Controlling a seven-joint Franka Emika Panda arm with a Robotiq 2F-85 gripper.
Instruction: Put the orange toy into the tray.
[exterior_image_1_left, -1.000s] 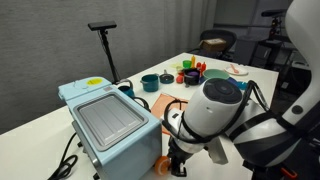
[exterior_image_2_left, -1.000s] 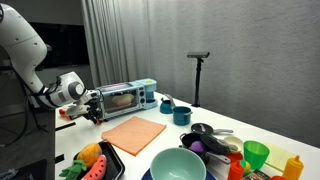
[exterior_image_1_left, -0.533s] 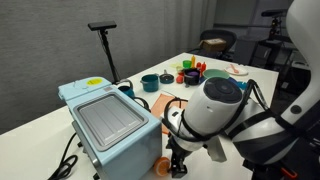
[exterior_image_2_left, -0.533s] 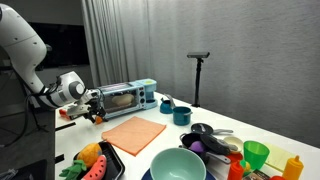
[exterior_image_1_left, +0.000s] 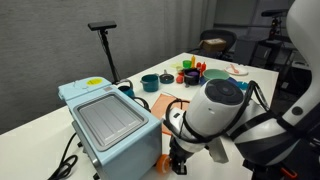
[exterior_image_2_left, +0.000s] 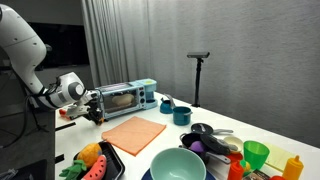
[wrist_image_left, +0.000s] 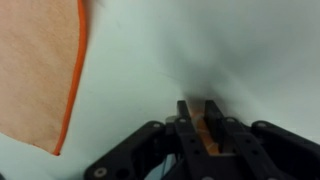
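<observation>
almost nothing has shifted since a second ago: in both exterior views the arm keeps the same low pose, and the gripper (wrist_image_left: 204, 110) stays down at the white table (wrist_image_left: 150, 60).

- tool state: in the wrist view the two black fingers (wrist_image_left: 186, 125) stand drawn in close. a small orange-brown piece sits between them, touching both inner faces. we read this as the jaws clamped on the orange toy (wrist_image_left: 207, 135). the picture is blurred, so we cannot make out the toy's outline.
- task thing: the orange toy is right in the tool's grip, between the fingertips and low over the table. whether it is off the surface or resting on it, we cannot tell.
- beside the tool: the blue box machine (exterior_image_1_left: 108, 125) stands just next to the gripper, its front corner near the fingers in an exterior view.
- off to one side of the tool: the orange cloth (wrist_image_left: 40, 70) lies flat on the table, apart from the fingers, with bare tabletop between them.
- the tray (exterior_image_2_left: 112, 160): a black dish with toy fruit in it, well apart from the gripper, out past the cloth.
- far from the tool: a blue bowl (exterior_image_2_left: 178, 165) and a cluster of coloured cups and toys, well beyond the cloth.
</observation>
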